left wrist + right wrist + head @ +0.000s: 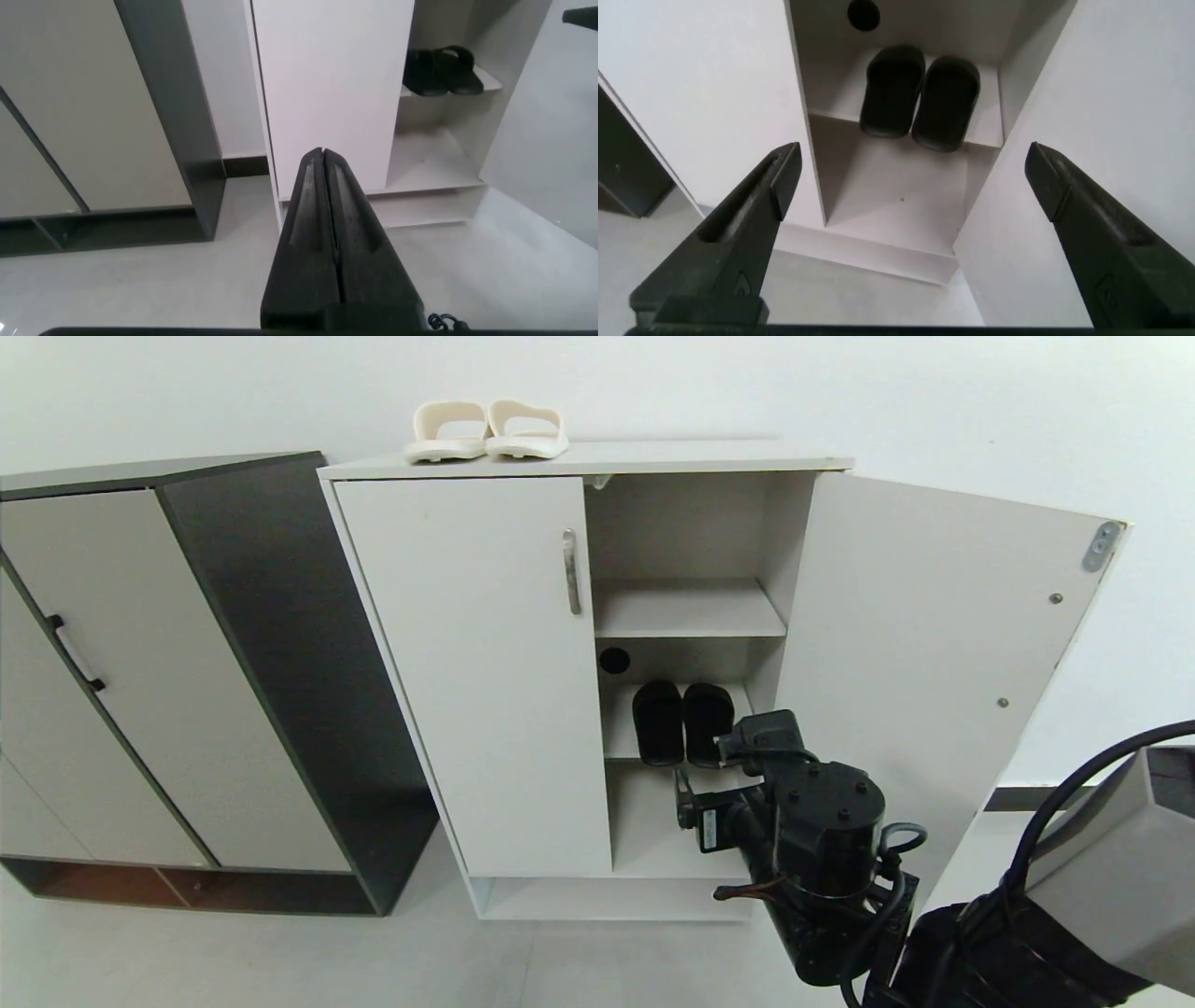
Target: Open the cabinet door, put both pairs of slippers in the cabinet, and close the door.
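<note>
The left pincer [322,159] is nearest. Its two fingers are pressed together and hold nothing. It hangs over the grey floor [140,280] in front of the white cabinet [467,709].

The right pincer [910,154] is spread wide and holds nothing. It is in front of the open side of the cabinet and points at the shelves inside.

The cabinet's right door [934,644] is swung wide open. The left door [467,616] is shut, and a silver handle [570,571] stands up and down near its inner edge.

The black slippers [683,723] sit inside on the middle shelf [616,728]. They lie side by side and touch each other. They reach the front edge of that shelf. A round hole [614,660] is in the back wall just above the shelf's back left corner. The top shelf [686,607] is above them.

The cream slippers [487,429] are on the cabinet's top. They sit side by side near its front edge, closer to the left corner than the right one.

A grey cabinet [112,663] stands just beside the white one, on its left. A white wall [934,392] is behind both.
</note>
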